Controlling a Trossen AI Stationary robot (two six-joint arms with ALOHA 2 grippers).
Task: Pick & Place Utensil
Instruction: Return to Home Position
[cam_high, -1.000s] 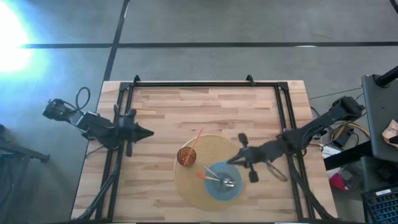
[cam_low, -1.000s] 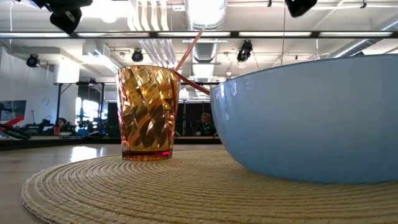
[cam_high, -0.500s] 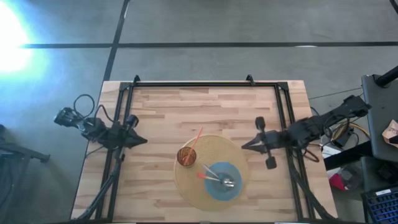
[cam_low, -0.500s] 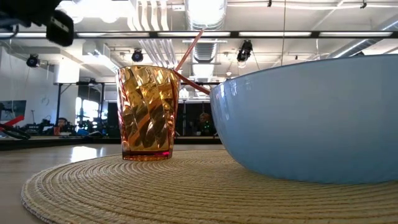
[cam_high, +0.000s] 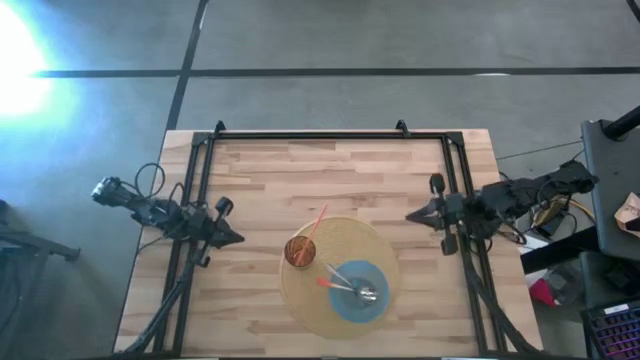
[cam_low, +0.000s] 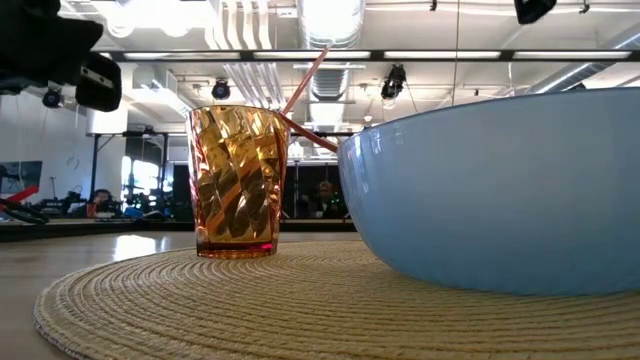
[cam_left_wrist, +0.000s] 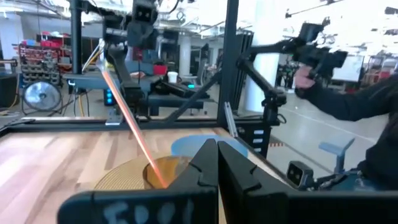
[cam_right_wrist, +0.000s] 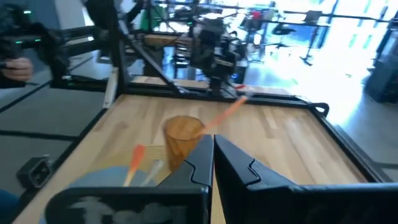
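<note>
An amber ribbed cup (cam_high: 300, 250) (cam_low: 235, 180) stands upright on a round woven mat (cam_high: 372, 240). A thin orange stick (cam_high: 316, 222) (cam_low: 305, 80) leans out of the cup. Beside it on the mat sits a light blue bowl (cam_high: 372, 276) (cam_low: 500, 190). In the bowl lie an orange-handled utensil (cam_high: 326, 283) and a silver spoon (cam_high: 365, 292). My left gripper (cam_high: 238, 238) (cam_left_wrist: 217, 163) is shut, above the table's left side and well apart from the cup. My right gripper (cam_high: 410, 216) (cam_right_wrist: 213, 155) is shut, near the table's right edge, away from the bowl.
A black frame rail (cam_high: 320, 137) runs along the table's far edge, with side rails under both arms. The mat (cam_low: 250, 300) covers the near middle. A person's dark sleeve (cam_left_wrist: 348, 99) shows in the room beyond the table. Bare wood lies across the table's far half.
My right gripper has drawn back from beside the bowl toward the table's right and far edges. My left gripper has shifted a little toward the near edge. Cup, bowl and utensils have stayed in place.
</note>
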